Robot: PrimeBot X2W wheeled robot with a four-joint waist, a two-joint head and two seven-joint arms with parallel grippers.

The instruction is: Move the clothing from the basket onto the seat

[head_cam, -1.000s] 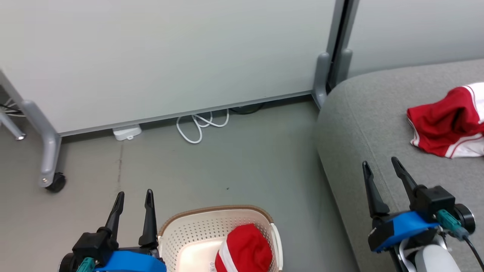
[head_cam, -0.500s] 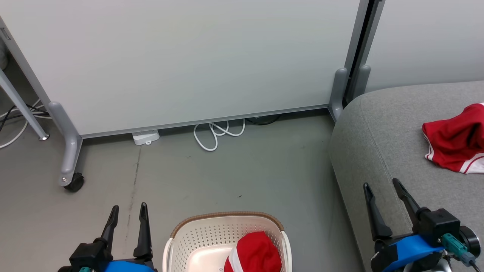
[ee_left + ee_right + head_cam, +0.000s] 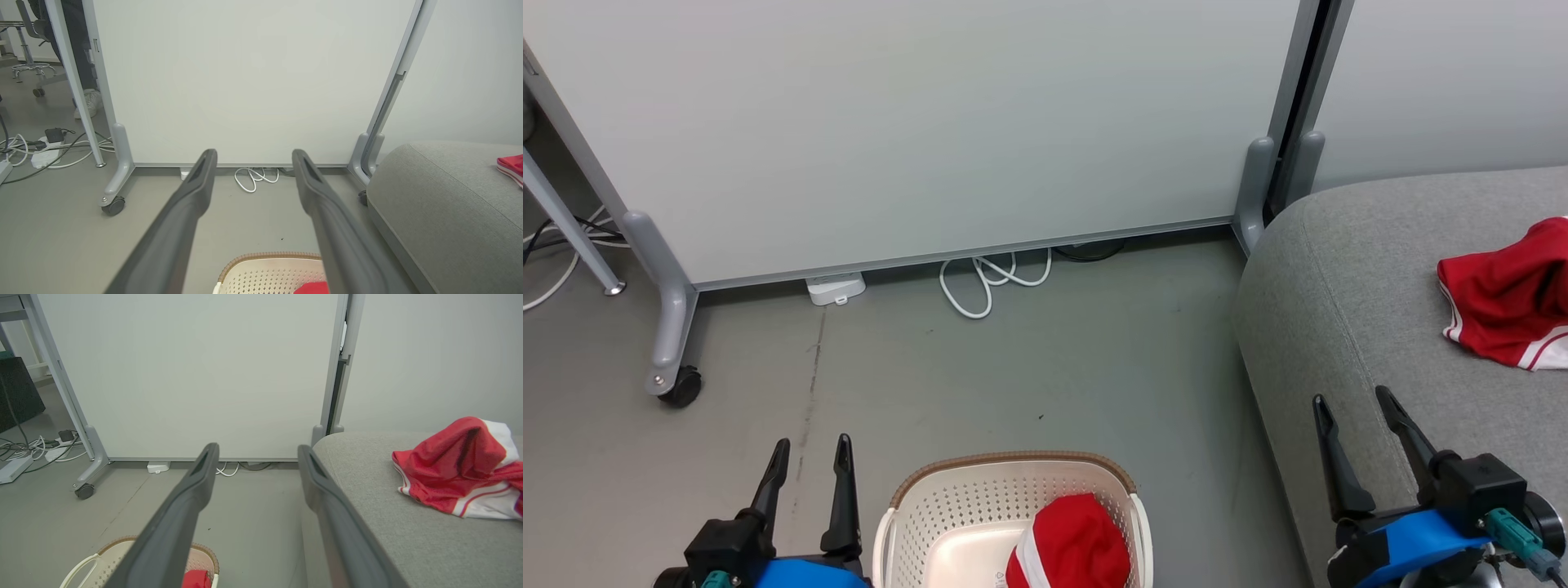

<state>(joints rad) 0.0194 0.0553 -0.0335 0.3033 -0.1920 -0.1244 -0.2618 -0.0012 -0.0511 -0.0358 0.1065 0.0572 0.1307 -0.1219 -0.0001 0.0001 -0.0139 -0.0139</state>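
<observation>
A cream-white basket (image 3: pixel 980 506) with a brown rim stands on the floor at the bottom centre, holding a bunched red garment with a white stripe (image 3: pixel 1068 545). A second red and white garment (image 3: pixel 1507 298) lies crumpled on the grey seat (image 3: pixel 1356 310) at the right. My left gripper (image 3: pixel 813 446) hangs open just left of the basket, nothing between its fingers. My right gripper (image 3: pixel 1352 400) is open over the seat's front edge, apart from the garment there. The right wrist view shows that garment (image 3: pixel 457 469) and the basket (image 3: pixel 118 555) below.
A white partition panel (image 3: pixel 915 122) on grey castor feet (image 3: pixel 674 384) stands behind the basket. A white cable loop (image 3: pixel 984 282) and a small white box (image 3: pixel 835 287) lie at its base. More cables (image 3: pixel 36 147) and a person's shoe (image 3: pixel 88 102) sit beyond the panel at left.
The head camera has shifted, so the whole scene slid right and down in the picture. Both grippers stay open and empty, and both garments lie as before.
</observation>
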